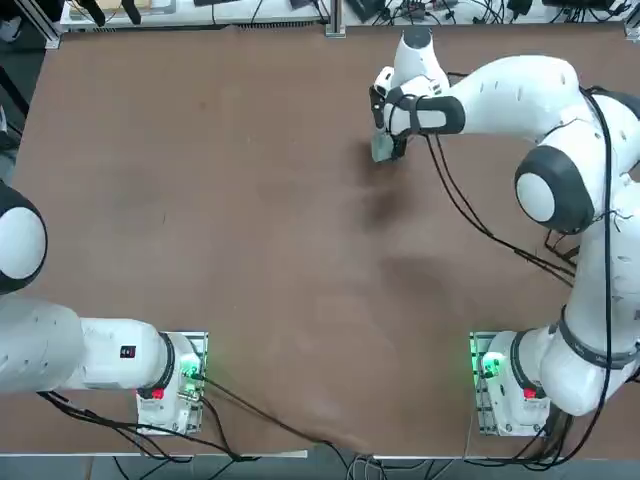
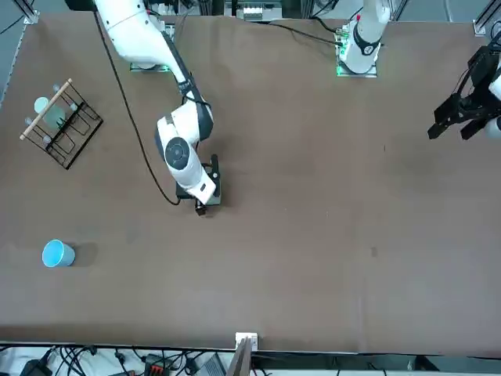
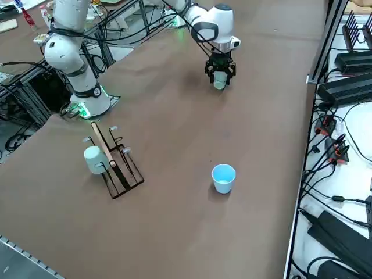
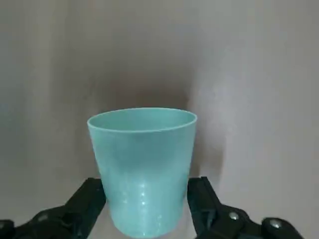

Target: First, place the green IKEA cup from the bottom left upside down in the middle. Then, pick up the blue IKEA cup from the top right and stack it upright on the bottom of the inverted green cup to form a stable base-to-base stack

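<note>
Right tool (image 4: 145,191), spread wide, grips green cup (image 4: 143,164) above table (image 1: 250,230).

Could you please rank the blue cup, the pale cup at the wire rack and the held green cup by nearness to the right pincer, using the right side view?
1. Green cup: in the right pincer.
2. Blue cup: standing alone.
3. Pale cup: at the rack.
</note>
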